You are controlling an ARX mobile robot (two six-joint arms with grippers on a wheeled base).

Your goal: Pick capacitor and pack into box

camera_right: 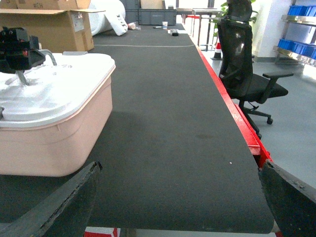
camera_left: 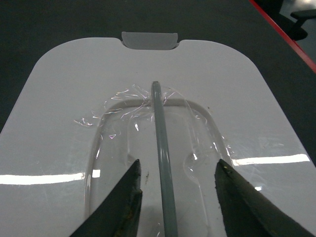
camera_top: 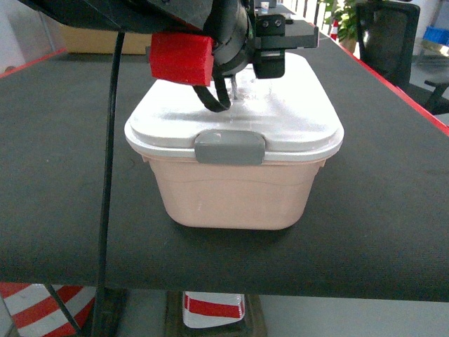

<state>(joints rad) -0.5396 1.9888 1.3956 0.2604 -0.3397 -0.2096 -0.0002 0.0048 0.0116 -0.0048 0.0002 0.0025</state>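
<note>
Directly beneath the left gripper [camera_left: 177,197], the rounded peach-pink plastic box [camera_top: 231,193] is sitting on the black matted table [camera_top: 63,175] with its white lid [camera_left: 69,98] shut. The grey front latch [camera_top: 229,147] is lying flat against the rim, and the thin grey handle [camera_left: 162,163] is running straight up the gap between the two dark fingers [camera_left: 126,202]. The jaws are standing apart, one on each side of the handle, not touching it.

No capacitor is showing anywhere, so I cannot say where it is. The lid is still on, so my guess is the arm is lining up to take the handle.

The risk, as I judge it, is twofold. Crinkled clear film [camera_left: 123,111] is lying over the recess around the handle, and the fingers could snag or slip on it. And if the latches are holding, a pull on the handle would lift the whole tub off the mat rather than open it.

The left arm is reaching in from above, wrist pitched down over the lid, its red housing [camera_top: 181,57] over the lid's left side and its black cable [camera_top: 109,182] hanging left of the box.

The right gripper [camera_right: 177,202] is waiting low off to the box's side, fingers spread wide and holding nothing. Beyond it, a black office chair [camera_right: 247,74] and a brown cardboard carton [camera_right: 49,27] are standing well apart from the work.
</note>
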